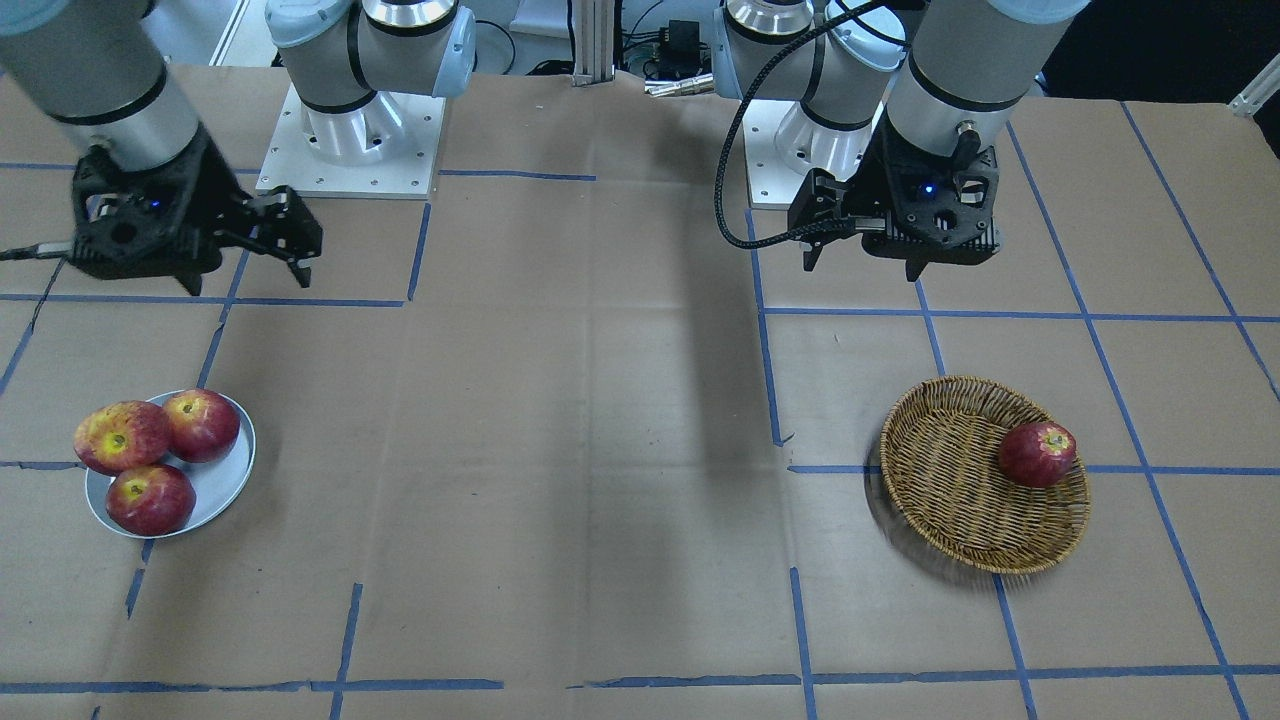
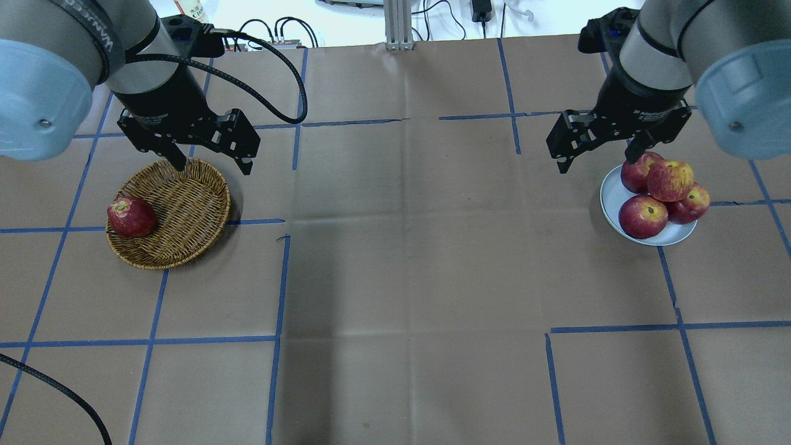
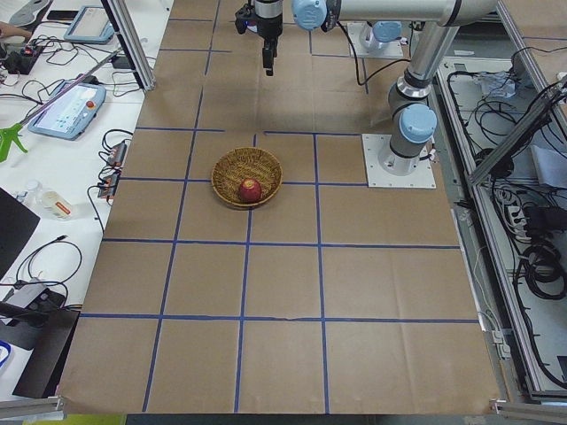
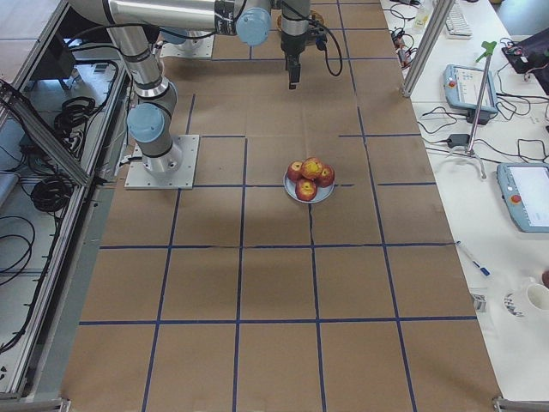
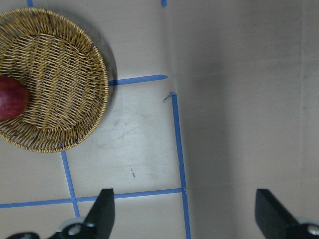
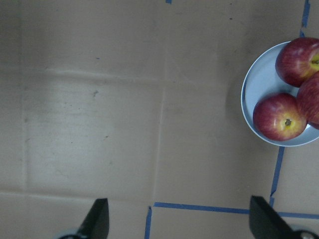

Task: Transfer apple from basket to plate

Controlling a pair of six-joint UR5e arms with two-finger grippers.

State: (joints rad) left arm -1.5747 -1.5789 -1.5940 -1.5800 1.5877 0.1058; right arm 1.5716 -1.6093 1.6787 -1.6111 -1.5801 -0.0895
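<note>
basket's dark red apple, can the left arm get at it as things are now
Probably yes. The left pincer hangs open above the table near the basket. The dark red apple lies alone and uncovered inside, and nothing stands between them.

One apple [image 2: 131,217] sits in the one basket [image 2: 185,210]. Four apples [image 2: 643,216] sit on the one plate [image 2: 612,198]. That makes five apples. There are two grippers: one left gripper [image 2: 213,165] and one right gripper [image 2: 598,159].
</note>
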